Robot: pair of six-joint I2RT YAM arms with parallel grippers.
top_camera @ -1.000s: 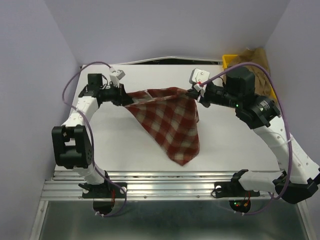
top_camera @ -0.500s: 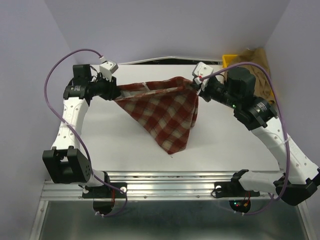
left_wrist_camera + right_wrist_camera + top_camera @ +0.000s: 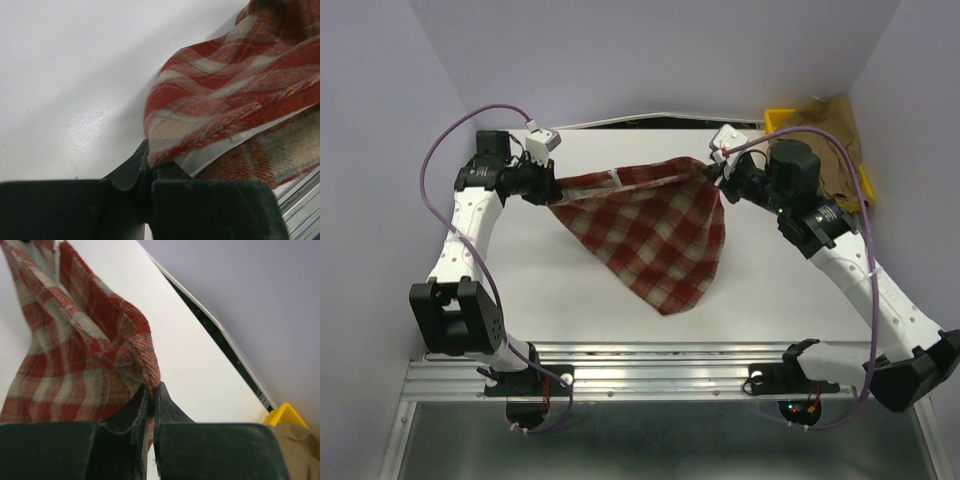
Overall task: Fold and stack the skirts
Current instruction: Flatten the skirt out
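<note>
Plaid skirt [image 3: 650,235] held up between both arms over the desk [image 3: 550,290]. The waist edge is pulled into a fairly straight line running left to right. The cloth below it hangs in a triangle narrowing toward the near side, with its lowest rounded corner close to the desk's near edge. Cannot tell if that low corner rests on the desk or hangs just above it.

Left claw [image 3: 552,186] is at the left end of the edge, fingers pressed together and pinching the red-and-cream fabric. In the left wrist view the left claw [image 3: 149,167] has its black tips closed on a folded bit of hem. A pale lining strip shows just under the plaid skirt [image 3: 235,105], with white desk [image 3: 65,75] behind.

Right claw [image 3: 717,178] is at the right end of the edge, also clamped shut on the cloth. In the right wrist view the right claw [image 3: 150,395] tips nip a bunched corner, and the plaid skirt [image 3: 75,340] drapes away to the left over the desk [image 3: 200,355].

Tan skirt [image 3: 835,125] lies crumpled in the far right corner against the wall, on or over the yellow tray [image 3: 778,120]. The tray is partly hidden by the right arm. The right wrist view catches a yellow tray [image 3: 282,415] corner with tan skirt [image 3: 300,450] just beside it. The two skirts are well apart. Purple cables loop off both arms.
</note>
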